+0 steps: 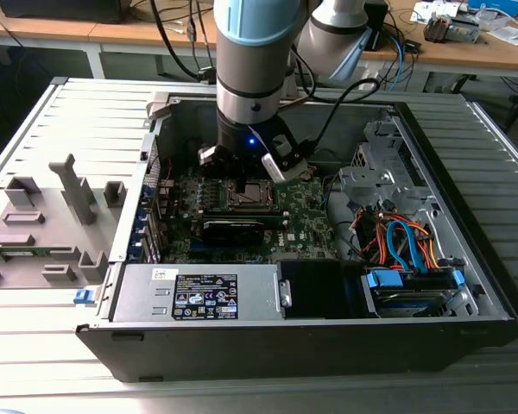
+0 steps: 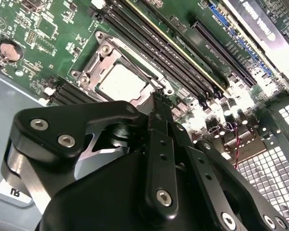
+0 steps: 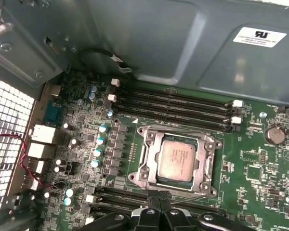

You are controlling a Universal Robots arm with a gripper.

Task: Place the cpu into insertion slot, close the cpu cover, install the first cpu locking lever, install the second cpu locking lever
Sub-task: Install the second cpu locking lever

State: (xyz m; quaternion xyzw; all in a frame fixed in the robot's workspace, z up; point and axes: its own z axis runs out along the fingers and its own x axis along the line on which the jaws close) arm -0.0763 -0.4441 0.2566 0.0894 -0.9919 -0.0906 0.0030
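The cpu (image 3: 177,160) lies flat in the insertion slot (image 3: 142,131), silver-grey top up. It shows in the second wrist view too, cpu (image 2: 123,83). The cpu cover (image 3: 209,166), a silver frame, lies down around the chip. A thin locking lever (image 3: 195,195) runs along the socket edge nearest my fingertips. My black gripper (image 3: 159,197) is shut with its tips together at that edge, and I see nothing between them. In the second wrist view the gripper (image 2: 159,101) reaches to the corner of the cpu cover (image 2: 100,61). In the exterior view the gripper (image 1: 244,178) hangs over the insertion slot (image 1: 252,195).
Black memory slots (image 3: 183,108) run beside the socket, and a row of capacitors (image 3: 100,144) stands on its other side. The grey case wall (image 3: 159,43) rises close behind. A graphics card (image 1: 242,228), power supply (image 1: 198,293) and drive cables (image 1: 401,241) fill the rest of the case.
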